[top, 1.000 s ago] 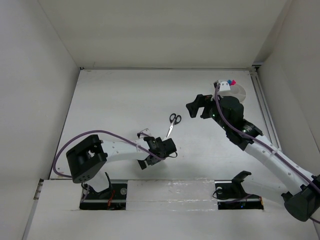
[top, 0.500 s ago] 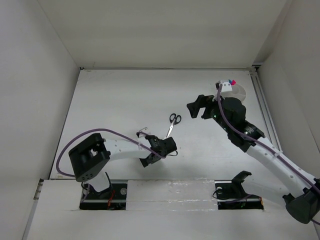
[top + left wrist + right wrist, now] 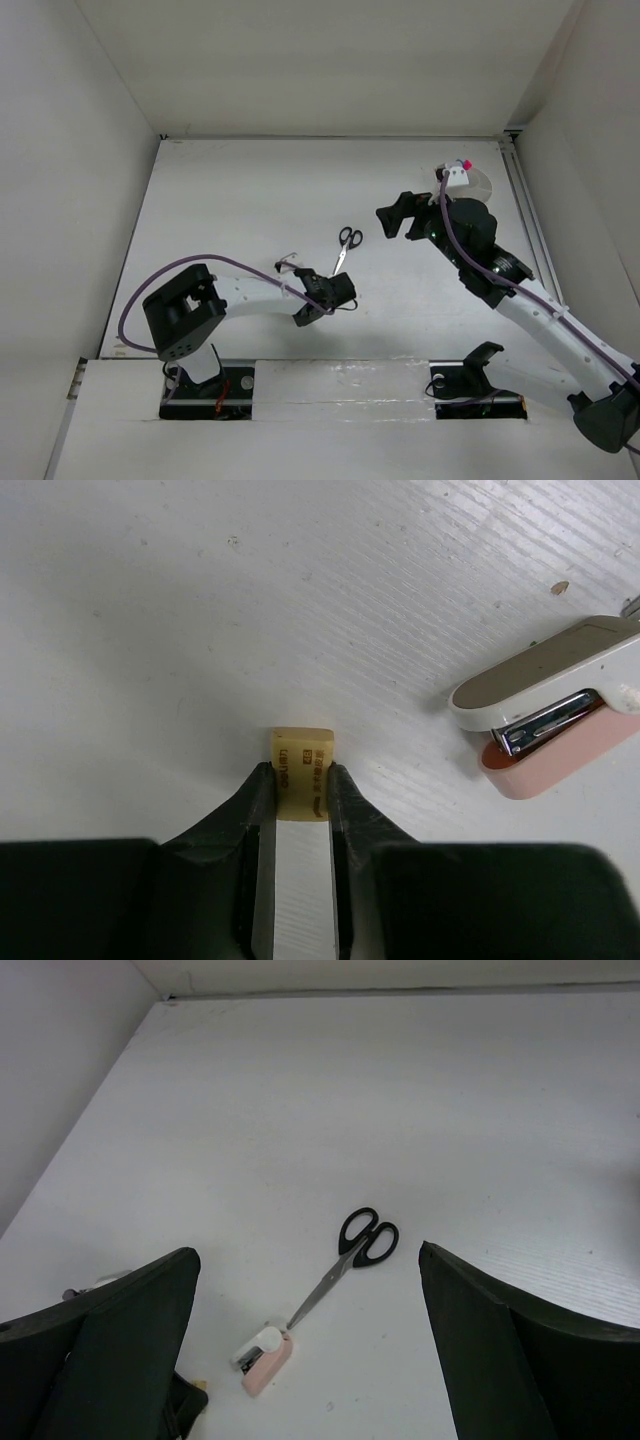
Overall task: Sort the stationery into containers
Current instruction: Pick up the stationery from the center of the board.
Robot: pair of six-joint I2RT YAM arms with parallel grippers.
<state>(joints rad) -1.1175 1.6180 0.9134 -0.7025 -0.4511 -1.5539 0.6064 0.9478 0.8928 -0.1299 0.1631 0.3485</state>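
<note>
One white bench (image 3: 230,200) carries two arms, one round white tub (image 3: 484,184), one pair of scissors (image 3: 347,246), one small stapler (image 3: 545,708) and one pale yellow stick (image 3: 302,752).

The tub sits at the far right of the bench, mostly hidden behind the right arm's wrist. A single pink marker cap (image 3: 464,163) shows at its rim. The scissors lie flat mid-bench, black handles pointing away and blades closed, well apart from the tub. The stapler, with a white top on a pink base, lies just off the blade tips.

The left arm stretches low across the near bench toward the right. Its claw (image 3: 300,785) is clenched on the stick, whose yellow end carries dark print and pokes past the fingertips, near the stapler but apart from it. The right arm is raised above the right half of the bench. Its claw (image 3: 393,215) is released, fingers (image 3: 120,1340) spread wide, holding nothing and facing the scissors.
</note>
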